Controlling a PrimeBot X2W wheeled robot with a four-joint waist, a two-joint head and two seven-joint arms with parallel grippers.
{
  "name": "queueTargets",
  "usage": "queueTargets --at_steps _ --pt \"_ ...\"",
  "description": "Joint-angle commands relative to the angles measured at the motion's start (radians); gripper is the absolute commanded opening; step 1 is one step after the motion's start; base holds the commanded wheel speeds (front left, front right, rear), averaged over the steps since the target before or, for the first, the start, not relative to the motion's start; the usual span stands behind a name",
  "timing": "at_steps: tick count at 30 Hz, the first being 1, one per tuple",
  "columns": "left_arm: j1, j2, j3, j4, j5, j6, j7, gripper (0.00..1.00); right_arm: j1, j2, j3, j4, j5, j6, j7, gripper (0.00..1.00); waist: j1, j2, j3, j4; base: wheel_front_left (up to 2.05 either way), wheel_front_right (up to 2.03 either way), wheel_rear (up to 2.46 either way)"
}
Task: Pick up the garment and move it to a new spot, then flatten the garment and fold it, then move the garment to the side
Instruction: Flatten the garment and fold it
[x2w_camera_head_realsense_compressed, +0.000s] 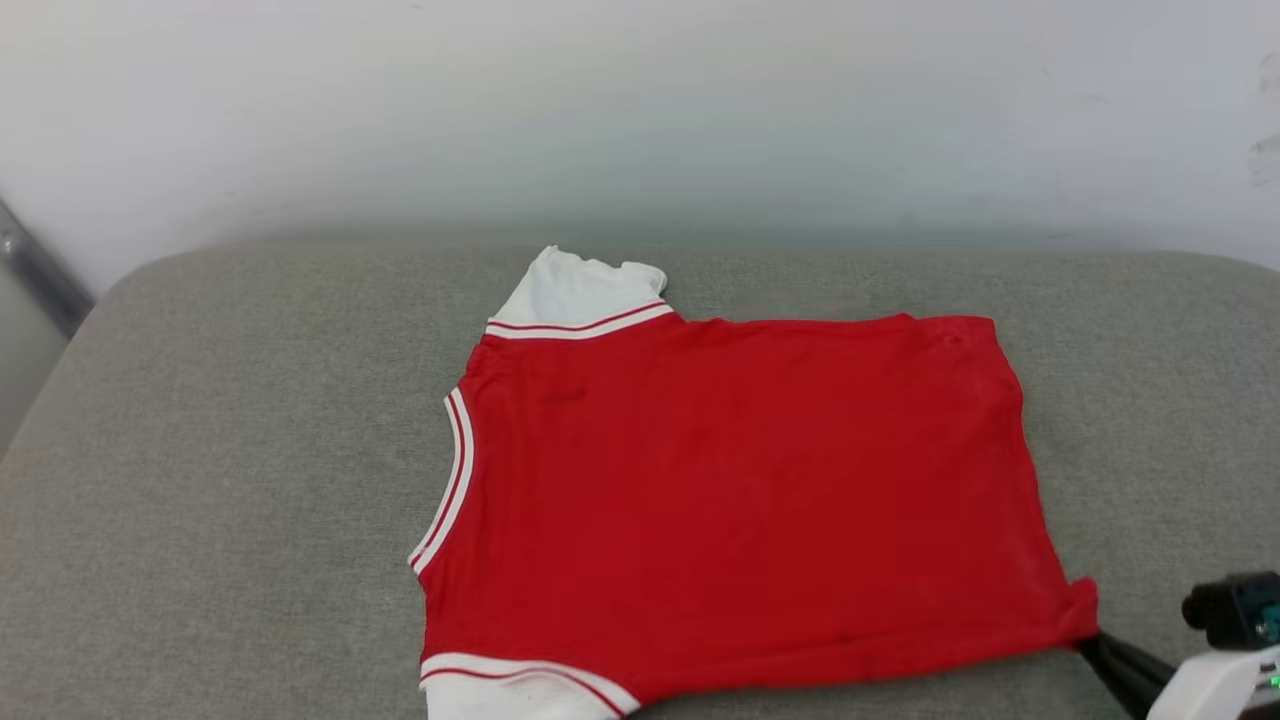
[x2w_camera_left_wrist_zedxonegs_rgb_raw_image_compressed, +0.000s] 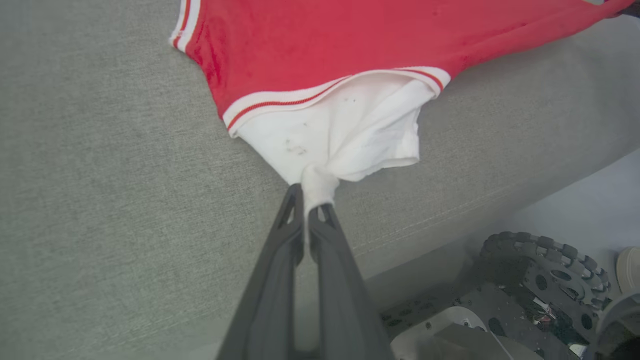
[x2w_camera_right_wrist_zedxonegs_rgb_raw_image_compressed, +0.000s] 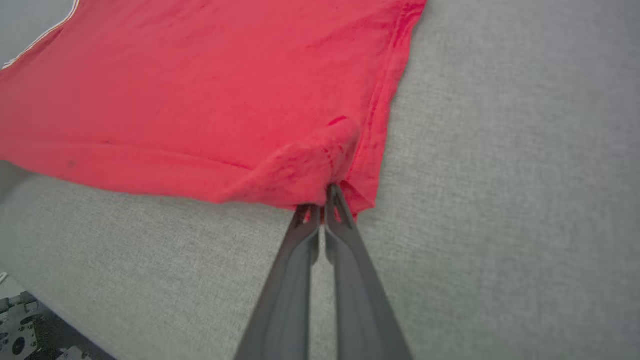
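Left gripper (x2w_camera_left_wrist_zedxonegs_rgb_raw_image_compressed: 309, 198): clamps sleeve (x2w_camera_left_wrist_zedxonegs_rgb_raw_image_compressed: 350, 130), garment's (x2w_camera_head_realsense_compressed: 740, 490) 7 o'clock.
Right gripper (x2w_camera_right_wrist_zedxonegs_rgb_raw_image_compressed: 320, 200): clamps hem corner (x2w_camera_right_wrist_zedxonegs_rgb_raw_image_compressed: 310, 170), 4 o'clock.
Risk: thin pinches may slip under pull, leaving wrinkles.

Bright, even, diffuse light; faint soft shadow under the shirt (x2w_camera_right_wrist_zedxonegs_rgb_raw_image_compressed: 200, 90) edge. Sharp at centre, wide-angle bending and softness toward wrist-view corners.
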Motion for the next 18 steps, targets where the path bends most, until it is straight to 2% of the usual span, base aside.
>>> queueTargets --at_steps 1,8,18 --pt "0.011 0.005 0.001 -0.003 -0.003 0.001 0.002 0.00 0.017 0.002 -0.005 -0.006 0.007 -0.001 0.005 0.00 0.0004 0.0000 0.001 -0.001 0.00 0.00 0.00" --pt "0.042 0.031 0.010 -0.031 -0.014 -0.007 -0.020 0.00 0.145 0.034 -0.120 -0.128 -0.025 -0.001 0.085 0.00 0.0004 0.0000 0.012 -0.015 0.00 0.00 0.00" --pt "-0.131 0.049 0.092 -0.035 0.018 -0.042 -0.051 0.00 0.146 0.076 -0.280 -0.307 -0.025 -0.001 0.217 0.00 0.0004 0.0000 0.077 -0.017 0.00 0.00 0.00"
